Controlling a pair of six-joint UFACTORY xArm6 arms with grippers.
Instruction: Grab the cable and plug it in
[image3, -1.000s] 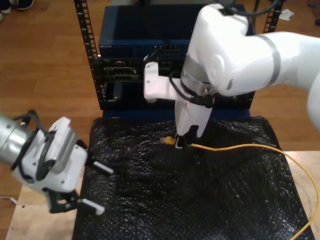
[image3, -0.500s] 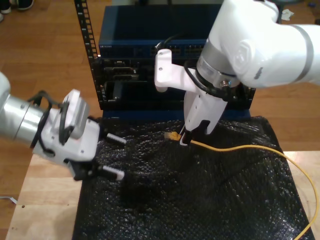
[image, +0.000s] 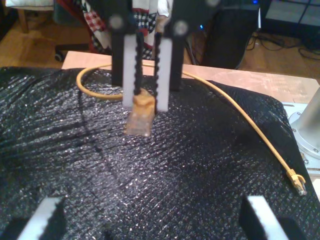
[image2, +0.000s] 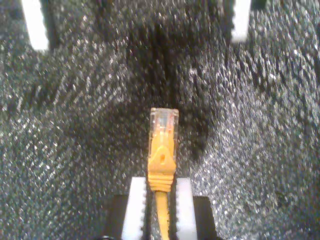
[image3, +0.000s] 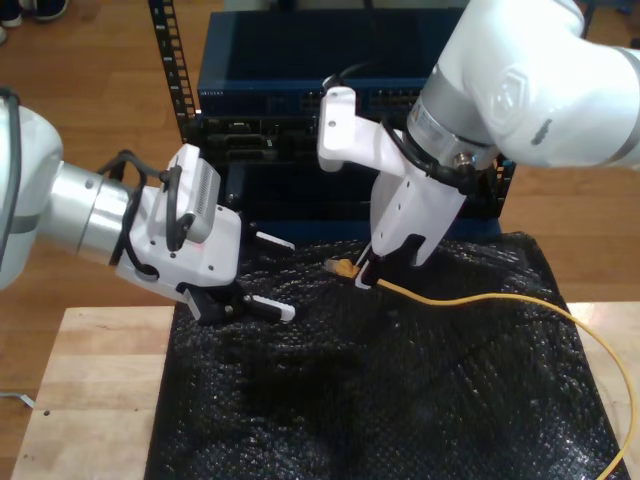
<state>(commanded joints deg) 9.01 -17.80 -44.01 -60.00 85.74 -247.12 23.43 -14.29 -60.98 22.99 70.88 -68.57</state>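
Note:
The yellow-orange cable runs across the black mat towards the exterior view's right. Its clear plug sticks out of my second gripper, which is shut on the cable just behind the plug and holds it a little above the mat. In the second wrist view the plug points away from the shut second gripper. My first gripper is open at the exterior view's left, facing the plug with a gap between them. In the first wrist view the plug hangs from the second gripper. The cable's other end lies on the mat.
A dark server rack with rows of ports stands behind the black bubble mat. The mat covers a wooden table. An arm base stands at the mat's edge. The first gripper's fingers show beyond the plug.
My first gripper has swung up from the table's front towards the plug. My second gripper has lifted the plug slightly and shifted towards the rack.

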